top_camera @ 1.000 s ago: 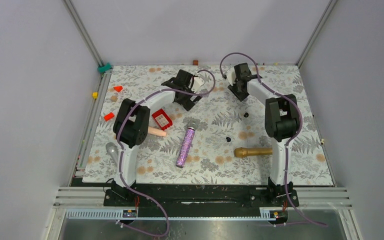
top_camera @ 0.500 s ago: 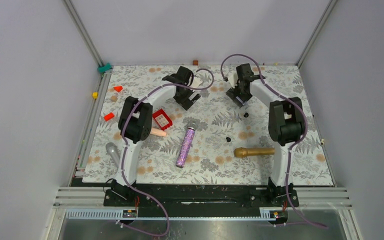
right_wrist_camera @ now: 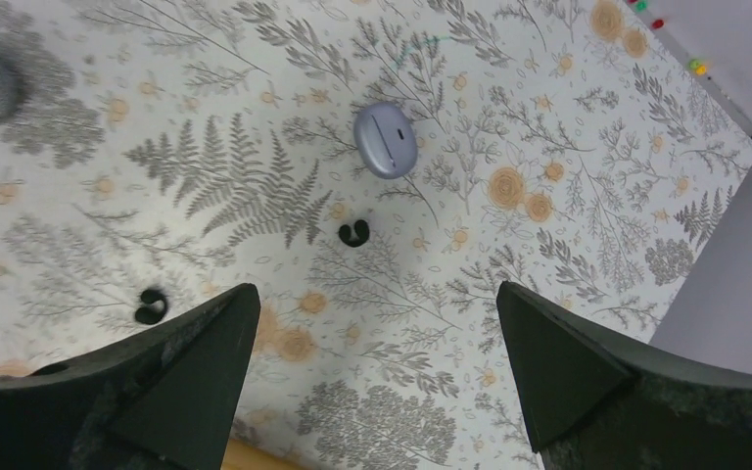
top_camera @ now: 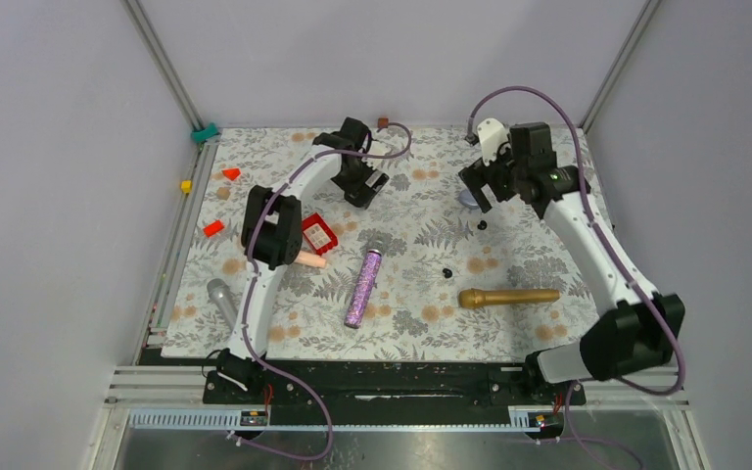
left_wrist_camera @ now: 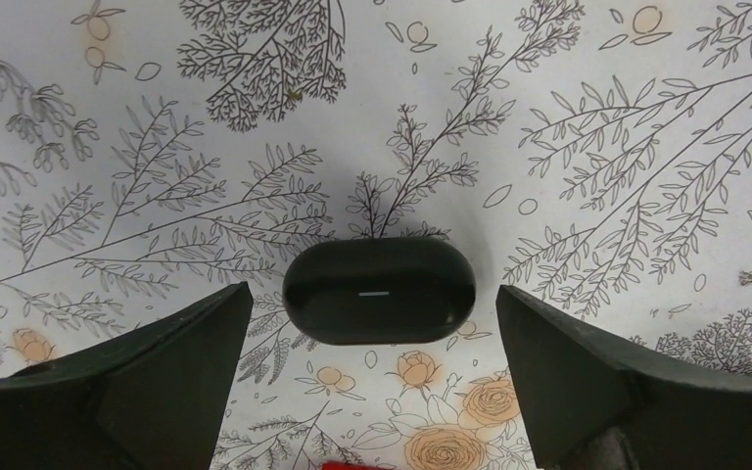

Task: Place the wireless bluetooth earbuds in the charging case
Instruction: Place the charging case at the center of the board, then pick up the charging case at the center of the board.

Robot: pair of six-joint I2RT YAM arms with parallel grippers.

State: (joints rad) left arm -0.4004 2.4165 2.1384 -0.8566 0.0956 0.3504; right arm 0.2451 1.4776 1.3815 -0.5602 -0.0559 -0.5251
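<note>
Two tiny black earbuds [top_camera: 482, 225] [top_camera: 446, 272] lie apart on the floral table; the right wrist view shows them too, one earbud [right_wrist_camera: 354, 232] and the other earbud [right_wrist_camera: 151, 306]. A black oval charging case [left_wrist_camera: 379, 291], lid closed, lies flat on the table just beyond my left gripper's [left_wrist_camera: 373, 288] wide-open fingertips, and nothing is gripped. In the top view the left gripper [top_camera: 362, 186] hides the case. My right gripper [top_camera: 480, 186] [right_wrist_camera: 377, 288] hovers open and empty above the table, with the nearer earbud just below it.
A blue-grey rounded object [right_wrist_camera: 386, 140] [top_camera: 467, 199] lies beside the right gripper. A purple glitter microphone [top_camera: 363, 287], a gold microphone [top_camera: 507, 297] and a silver microphone [top_camera: 223, 299] lie nearer the front. A red box [top_camera: 317, 234] and small red pieces [top_camera: 212, 228] sit at the left.
My right gripper has opened wide and lifted off the blue-grey object, and its arm has swung out to the right. The left gripper has shifted slightly toward the back left, still open.
</note>
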